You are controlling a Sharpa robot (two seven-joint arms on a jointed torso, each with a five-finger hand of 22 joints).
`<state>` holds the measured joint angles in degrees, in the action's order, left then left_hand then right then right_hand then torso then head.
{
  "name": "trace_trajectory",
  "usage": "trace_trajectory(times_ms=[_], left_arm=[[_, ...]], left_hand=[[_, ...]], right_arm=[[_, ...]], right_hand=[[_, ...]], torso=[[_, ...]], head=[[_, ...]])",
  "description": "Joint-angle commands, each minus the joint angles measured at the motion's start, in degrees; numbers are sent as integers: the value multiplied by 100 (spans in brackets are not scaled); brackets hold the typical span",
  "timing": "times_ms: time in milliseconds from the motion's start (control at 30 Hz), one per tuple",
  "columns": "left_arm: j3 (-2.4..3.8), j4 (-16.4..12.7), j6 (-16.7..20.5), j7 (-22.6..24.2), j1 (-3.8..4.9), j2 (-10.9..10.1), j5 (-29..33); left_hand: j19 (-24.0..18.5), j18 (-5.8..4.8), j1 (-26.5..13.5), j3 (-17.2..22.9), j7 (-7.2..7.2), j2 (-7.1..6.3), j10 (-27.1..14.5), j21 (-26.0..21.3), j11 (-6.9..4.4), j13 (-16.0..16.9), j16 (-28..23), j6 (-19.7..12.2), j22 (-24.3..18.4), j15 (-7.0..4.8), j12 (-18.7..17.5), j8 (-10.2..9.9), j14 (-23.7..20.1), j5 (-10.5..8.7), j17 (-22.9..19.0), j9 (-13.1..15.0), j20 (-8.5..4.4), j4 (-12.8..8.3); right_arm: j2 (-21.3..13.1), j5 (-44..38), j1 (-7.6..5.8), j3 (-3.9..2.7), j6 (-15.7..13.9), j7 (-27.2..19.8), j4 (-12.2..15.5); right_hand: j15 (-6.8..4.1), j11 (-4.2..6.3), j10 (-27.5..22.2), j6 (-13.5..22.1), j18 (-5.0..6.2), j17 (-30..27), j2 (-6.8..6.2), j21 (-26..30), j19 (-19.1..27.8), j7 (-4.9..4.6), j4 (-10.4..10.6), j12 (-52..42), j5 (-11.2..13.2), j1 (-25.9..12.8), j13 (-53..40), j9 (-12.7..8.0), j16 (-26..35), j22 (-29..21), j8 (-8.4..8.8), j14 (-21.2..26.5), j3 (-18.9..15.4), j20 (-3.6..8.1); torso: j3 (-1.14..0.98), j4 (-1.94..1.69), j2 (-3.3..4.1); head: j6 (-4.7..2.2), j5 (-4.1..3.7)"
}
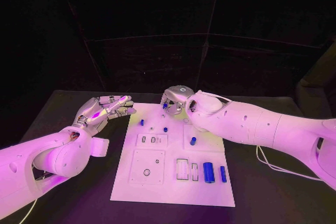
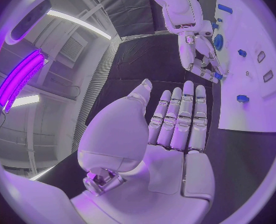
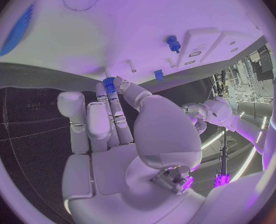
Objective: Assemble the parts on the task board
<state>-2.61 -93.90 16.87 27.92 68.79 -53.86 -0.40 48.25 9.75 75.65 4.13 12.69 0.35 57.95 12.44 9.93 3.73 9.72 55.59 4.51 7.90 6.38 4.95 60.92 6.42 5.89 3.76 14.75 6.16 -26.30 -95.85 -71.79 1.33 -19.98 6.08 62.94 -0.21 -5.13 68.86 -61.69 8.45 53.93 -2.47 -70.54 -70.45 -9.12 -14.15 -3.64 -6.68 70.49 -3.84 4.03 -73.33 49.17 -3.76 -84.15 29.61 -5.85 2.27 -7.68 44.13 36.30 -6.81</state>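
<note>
The task board (image 1: 175,185) lay in the middle of the black table (image 1: 49,112), with its long sides running away from the robot and bare table along both sides and beyond its far edge. The right hand (image 1: 176,98) hung over the far edge of the board, fingers pointing down, and it pinched a small blue part (image 3: 108,84) between thumb and fingertip, just above the white surface. The left hand (image 1: 105,110) stayed off the board, beside its far left corner, holding nothing, with the fingers straight and close together. Near the far edge two small blue pegs (image 1: 142,122) stood upright in the board, close to the right hand. A short blue piece (image 1: 193,141) stood more to the middle. Near the front right corner a thick blue cylinder (image 1: 208,172) and a thinner blue rod (image 1: 223,174) lay side by side, well apart from both hands. Grey recesses (image 1: 147,166) lay on the left half.
</note>
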Motion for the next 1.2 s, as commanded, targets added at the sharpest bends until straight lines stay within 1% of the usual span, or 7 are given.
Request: trace_trajectory(times_ms=[33,433,633,733,933,1133,1200], left_arm=[[5,-5,-74,14,10,-4,-26],[5,-2,-72,10,10,-10,-26],[5,-3,-70,13,10,-13,-26],[5,-2,-69,14,10,-14,-26],[5,5,-68,13,10,-15,-26],[5,10,-70,8,10,-12,-26],[5,10,-70,5,10,-12,-26]], left_hand=[[53,84,-53,-3,45,-20,-11,-38,44,-5,-32,3,-9,22,-37,-15,3,-10,-5,-9,5,-18],[56,84,-52,-7,44,-20,-15,-43,45,-6,-38,1,-13,23,-45,-21,5,-16,-5,-9,6,-26],[58,85,-48,-8,42,-19,-17,-46,44,-6,-40,0,-15,23,-50,-25,7,-20,-5,-8,6,-33],[58,85,-48,-8,42,-19,-17,-46,44,-6,-40,0,-15,23,-50,-25,7,-20,-5,-8,6,-33],[58,85,-48,-8,42,-19,-17,-46,44,-6,-40,0,-15,23,-50,-25,7,-20,-5,-8,6,-33],[58,85,-48,-8,42,-19,-17,-46,44,-6,-40,0,-15,23,-50,-25,7,-20,-5,-8,6,-33],[58,85,-48,-8,42,-19,-17,-46,44,-6,-40,0,-15,23,-50,-25,7,-20,-5,-8,6,-33]], right_arm=[[-7,-74,6,11,38,106,0],[-74,-109,6,11,25,141,77],[-128,-110,6,10,-30,133,152],[-162,-110,6,10,-46,121,198],[-182,-111,7,10,-24,104,238],[-151,-122,7,10,1,107,219],[-141,-123,6,10,11,132,207]], right_hand=[[28,11,-1,-16,-70,9,-43,-24,33,8,37,-22,-37,6,-3,0,-26,-3,-15,-34,-9,-15],[27,11,-14,-12,-71,6,-66,-27,32,10,44,-16,-38,-2,0,-1,-27,1,-12,-32,-16,-16],[27,11,-14,-12,-71,6,-66,-27,32,10,44,-16,-38,-2,0,-1,-27,1,-12,-32,-16,-16],[26,11,-14,-13,-72,13,-70,-30,30,11,47,-17,-39,-5,-1,0,-31,6,-13,-33,-17,-16],[25,12,-14,-15,-72,8,-102,-32,30,13,71,-19,-36,-30,-1,0,-33,7,-13,-30,-34,-17],[25,12,-18,-10,-71,11,-115,-30,33,14,81,-17,-34,-40,-1,-1,-36,2,-10,-30,-41,-17],[31,4,-61,18,-69,-11,-143,-21,45,10,101,-2,-23,-58,6,-6,-29,-17,2,-24,-52,-19]], torso=[[2,-5,3],[2,-6,6],[1,-11,6],[4,-11,7],[2,-14,7],[11,-27,7],[13,-26,6]], head=[[2,-9],[10,-16],[4,-21],[4,-22],[6,-29],[9,-38],[7,-40]])
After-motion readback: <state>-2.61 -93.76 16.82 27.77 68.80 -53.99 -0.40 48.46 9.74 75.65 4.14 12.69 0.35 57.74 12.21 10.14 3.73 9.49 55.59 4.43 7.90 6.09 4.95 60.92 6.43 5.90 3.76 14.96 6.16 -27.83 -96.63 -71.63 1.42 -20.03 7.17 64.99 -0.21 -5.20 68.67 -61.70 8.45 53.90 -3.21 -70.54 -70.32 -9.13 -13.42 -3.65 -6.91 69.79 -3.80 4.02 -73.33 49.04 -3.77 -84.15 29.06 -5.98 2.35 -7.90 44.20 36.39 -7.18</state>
